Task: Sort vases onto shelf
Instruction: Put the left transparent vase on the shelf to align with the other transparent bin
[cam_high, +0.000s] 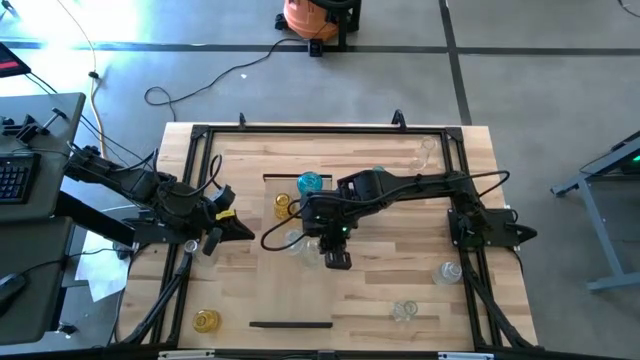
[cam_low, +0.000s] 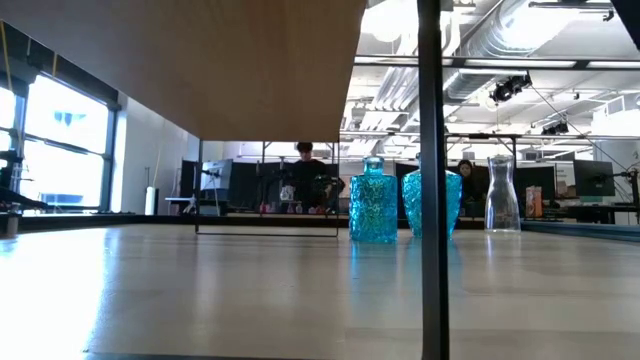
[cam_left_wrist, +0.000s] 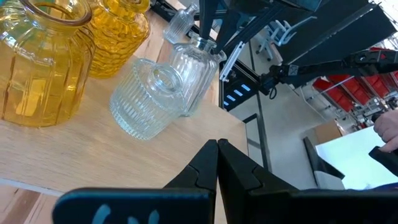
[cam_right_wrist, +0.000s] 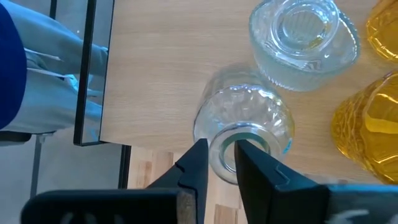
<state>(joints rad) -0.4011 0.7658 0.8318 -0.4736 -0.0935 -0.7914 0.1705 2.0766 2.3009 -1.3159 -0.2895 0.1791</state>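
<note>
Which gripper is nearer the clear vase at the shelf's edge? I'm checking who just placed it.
Right. The right gripper sits directly over the clear vase, fingers straddling its neck rim. The left gripper is shut, off to the vase's side, apart from it.

We see a shelf (cam_right_wrist: 186, 74) of pale, smooth, matt wood. The clear vases (cam_right_wrist: 245, 127) are glossy glass, ribbed or dimpled; the yellow vases (cam_left_wrist: 37, 62) ribbed glass. The fingers (cam_right_wrist: 193, 168) look like matt black plastic.
</note>
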